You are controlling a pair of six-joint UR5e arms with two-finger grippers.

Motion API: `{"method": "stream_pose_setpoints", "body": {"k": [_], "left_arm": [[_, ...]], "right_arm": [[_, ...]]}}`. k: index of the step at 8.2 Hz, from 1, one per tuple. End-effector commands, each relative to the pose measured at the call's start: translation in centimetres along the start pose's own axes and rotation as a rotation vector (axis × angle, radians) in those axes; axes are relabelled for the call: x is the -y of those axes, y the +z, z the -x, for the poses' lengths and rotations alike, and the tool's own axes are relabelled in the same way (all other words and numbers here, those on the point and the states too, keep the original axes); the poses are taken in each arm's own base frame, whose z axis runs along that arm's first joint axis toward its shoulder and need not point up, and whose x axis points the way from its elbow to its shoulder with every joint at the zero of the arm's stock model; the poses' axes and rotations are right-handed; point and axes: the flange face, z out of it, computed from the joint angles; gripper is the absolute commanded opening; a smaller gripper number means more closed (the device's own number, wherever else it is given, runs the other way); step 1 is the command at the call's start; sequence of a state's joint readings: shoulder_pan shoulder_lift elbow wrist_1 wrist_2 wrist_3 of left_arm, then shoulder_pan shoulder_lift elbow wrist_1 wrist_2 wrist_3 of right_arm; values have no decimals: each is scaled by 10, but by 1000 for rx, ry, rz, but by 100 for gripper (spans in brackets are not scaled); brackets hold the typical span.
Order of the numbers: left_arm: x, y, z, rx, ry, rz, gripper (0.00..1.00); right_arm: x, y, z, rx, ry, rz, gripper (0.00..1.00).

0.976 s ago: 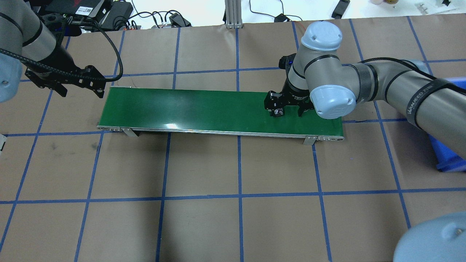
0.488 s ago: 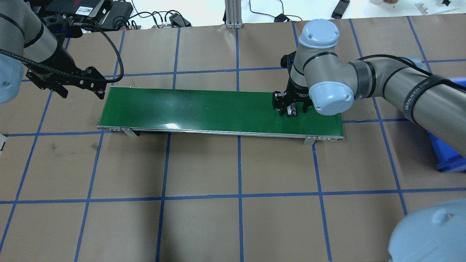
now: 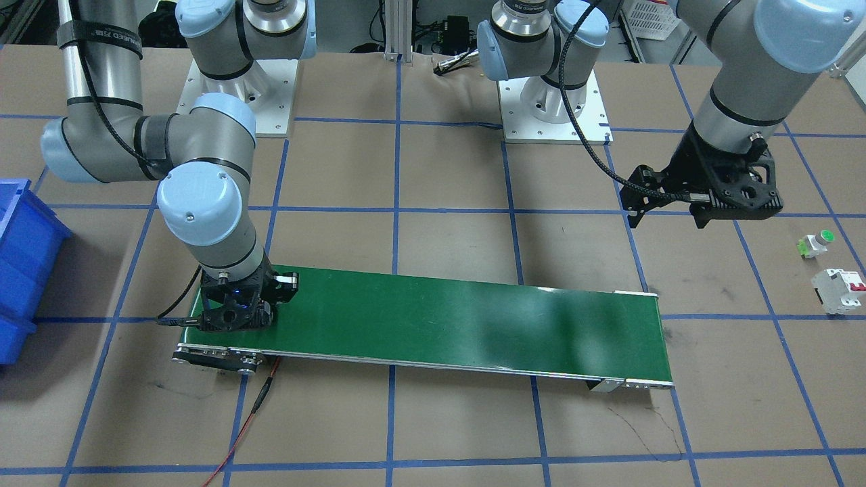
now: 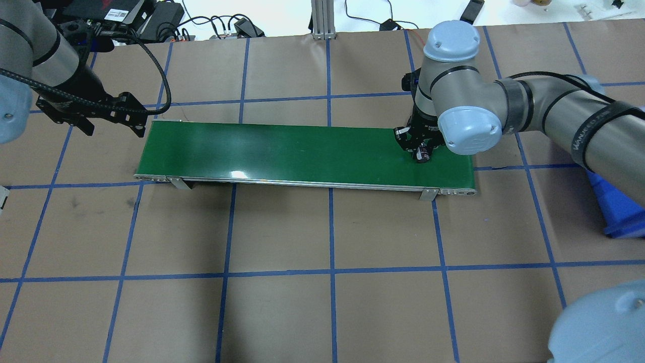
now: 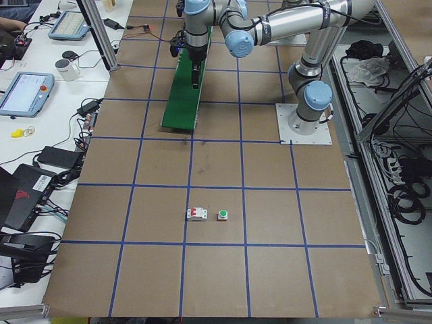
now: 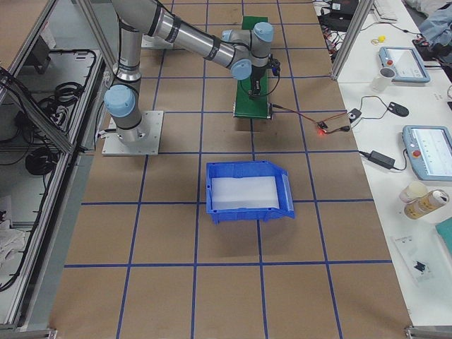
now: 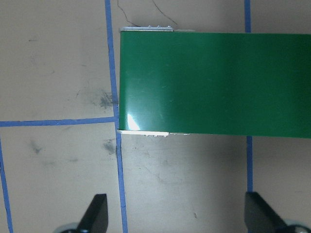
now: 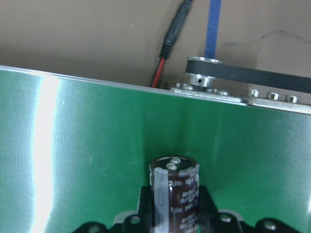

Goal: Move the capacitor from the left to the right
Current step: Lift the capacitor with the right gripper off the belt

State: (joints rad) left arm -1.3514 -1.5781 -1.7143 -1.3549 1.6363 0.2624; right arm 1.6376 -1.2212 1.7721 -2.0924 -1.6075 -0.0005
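The capacitor (image 8: 175,190), a dark maroon cylinder with a silvery end and a pale stripe, sits between the jaws of my right gripper (image 4: 421,152), over the right end of the green conveyor belt (image 4: 302,151). In the overhead view only its tip (image 4: 423,156) shows under the wrist. In the front-facing view my right gripper (image 3: 237,316) hides it. My left gripper (image 4: 135,121) is open and empty, hovering just off the belt's left end. The left wrist view shows its fingers (image 7: 96,213) spread wide above the brown table.
A blue bin (image 6: 247,191) stands on the table to the right of the belt. A white breaker (image 3: 839,291) and a green-capped push button (image 3: 815,243) lie on the table far on the left. A red cable (image 3: 260,399) runs off the belt's right end.
My right gripper closed from wide open onto the capacitor, shifted right along the belt and turned at the wrist. My left arm barely moved.
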Motion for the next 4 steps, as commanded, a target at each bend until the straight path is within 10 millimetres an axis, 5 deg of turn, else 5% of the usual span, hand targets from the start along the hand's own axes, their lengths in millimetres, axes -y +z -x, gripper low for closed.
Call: {"method": "stream_pose_setpoints", "body": {"k": [1,2,4], "left_arm": [[-1,-2,0,1,0,-2,100],[-1,-2,0,1,1,-4,100],[-1,-1,0,1,1,-1,100]], "right_arm": [[-1,-24,-42,-15,47,0,0],[2,-51,-78,-16,34,-6,0],[-10,-98,-182,-59,-13,49,0]]}}
